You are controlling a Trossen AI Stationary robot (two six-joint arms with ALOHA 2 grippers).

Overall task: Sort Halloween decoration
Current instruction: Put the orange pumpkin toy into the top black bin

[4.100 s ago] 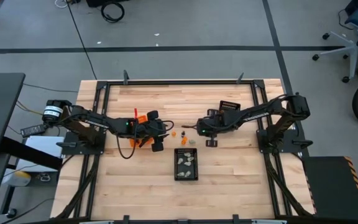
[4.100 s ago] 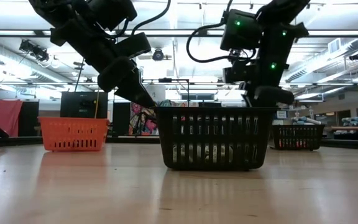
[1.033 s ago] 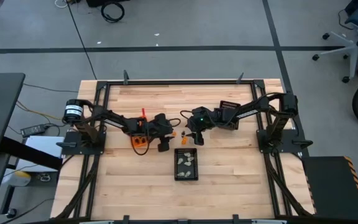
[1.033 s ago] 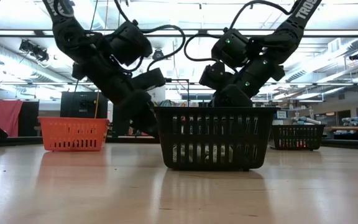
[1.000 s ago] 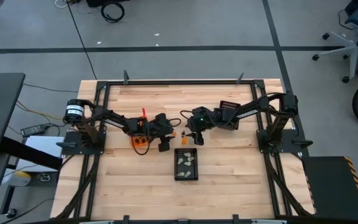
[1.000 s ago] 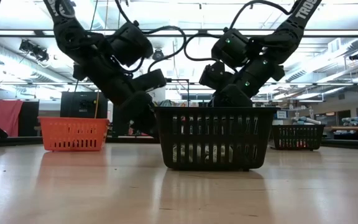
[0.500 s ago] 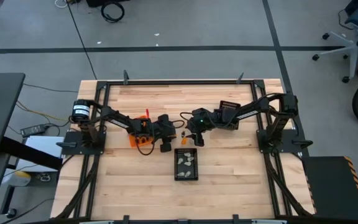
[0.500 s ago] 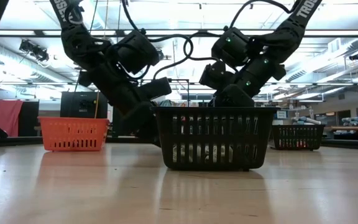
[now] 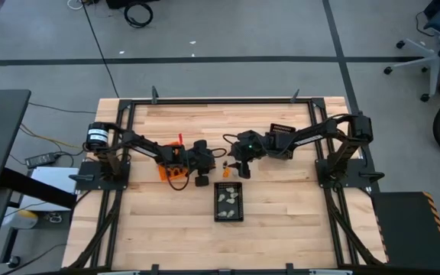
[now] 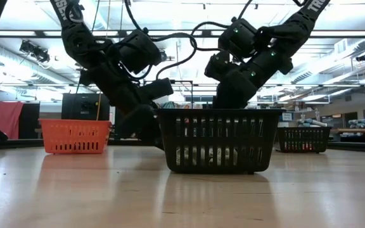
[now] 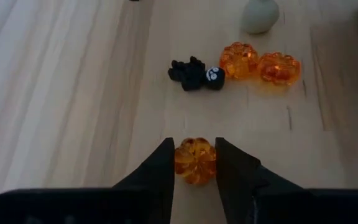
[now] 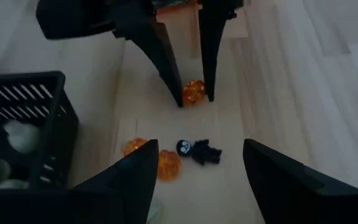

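one pumpkin piece [image 11: 195,160] sits on the bench [image 11: 61,93] between the left gripper [image 11: 194,163] fingers [image 11: 160,171], touching or nearly touching both. ahead of those fingers lie a skeleton piece [image 11: 195,73], then two more pumpkin pieces [image 11: 260,64] side by side, with a pale piece [image 11: 260,15] beyond them. the right gripper [image 12: 199,171] faces the left one from the opposite side, the same loose pieces between the two. a mesh bin [image 12: 23,124] holding pale pieces [image 12: 18,136] stands beside the right gripper fingers [image 12: 278,174].
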